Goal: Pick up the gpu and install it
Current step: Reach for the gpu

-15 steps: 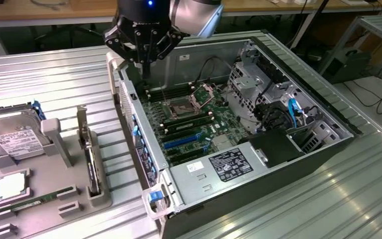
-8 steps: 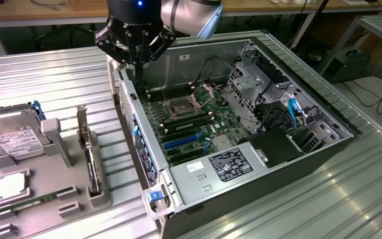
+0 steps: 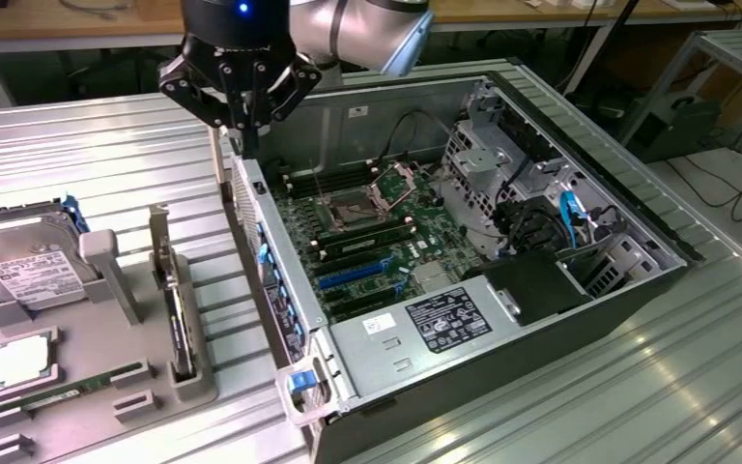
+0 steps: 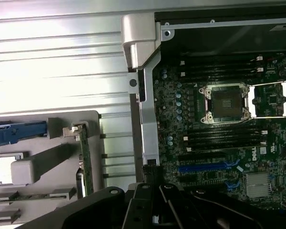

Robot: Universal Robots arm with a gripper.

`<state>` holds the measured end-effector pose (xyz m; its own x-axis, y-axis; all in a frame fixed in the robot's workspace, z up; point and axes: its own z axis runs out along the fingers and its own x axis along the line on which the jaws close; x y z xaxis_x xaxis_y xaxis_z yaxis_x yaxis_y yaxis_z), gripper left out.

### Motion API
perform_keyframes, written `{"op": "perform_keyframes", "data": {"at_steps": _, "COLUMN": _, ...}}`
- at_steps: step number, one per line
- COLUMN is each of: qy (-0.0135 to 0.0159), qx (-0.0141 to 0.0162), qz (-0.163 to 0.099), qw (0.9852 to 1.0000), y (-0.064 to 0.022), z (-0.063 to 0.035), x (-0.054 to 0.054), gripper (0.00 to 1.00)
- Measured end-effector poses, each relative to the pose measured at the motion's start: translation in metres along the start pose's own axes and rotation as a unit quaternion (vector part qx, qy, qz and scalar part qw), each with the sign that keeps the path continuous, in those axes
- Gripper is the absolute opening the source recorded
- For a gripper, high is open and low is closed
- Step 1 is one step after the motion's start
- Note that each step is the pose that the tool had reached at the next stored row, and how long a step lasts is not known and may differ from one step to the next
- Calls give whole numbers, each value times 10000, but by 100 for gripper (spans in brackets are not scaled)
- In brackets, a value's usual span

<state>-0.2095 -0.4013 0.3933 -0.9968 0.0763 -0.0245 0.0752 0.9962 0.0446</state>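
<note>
The gpu (image 3: 175, 319) stands on its edge in a slot of the grey holder tray (image 3: 94, 333) at the exterior view's left, its silver bracket pointing up. It is thin and dark seen edge-on. In the wrist view the gpu (image 4: 84, 162) stands in the same tray. My gripper (image 3: 244, 130) hangs above the open computer case's wall (image 3: 258, 242), between the tray and the motherboard (image 3: 371, 242). Its fingers are shut with nothing in them. In the wrist view the gripper (image 4: 155, 202) is a dark shape, apart from the card. The blue expansion slots (image 3: 352, 275) on the board are bare.
On the tray lie a silver hard drive (image 3: 16, 271), a square processor (image 3: 20, 360) and a green memory stick (image 3: 49, 396). Inside the case are the open processor socket (image 4: 226, 102), a labelled power supply (image 3: 442, 324) and drive cages with cables (image 3: 539, 213). A ribbed metal table (image 3: 113, 155) lies underneath.
</note>
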Motion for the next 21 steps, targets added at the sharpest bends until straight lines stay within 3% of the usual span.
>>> {"op": "perform_keyframes", "data": {"at_steps": 14, "qy": 0, "qx": 0, "qz": -1, "qw": 10000, "y": -34, "z": -8, "x": 305, "gripper": 11}}
{"op": "perform_keyframes", "data": {"at_steps": 21, "qy": -9, "qx": -6, "qz": -14, "qw": 10000, "y": -155, "z": -13, "x": 414, "gripper": 11}}
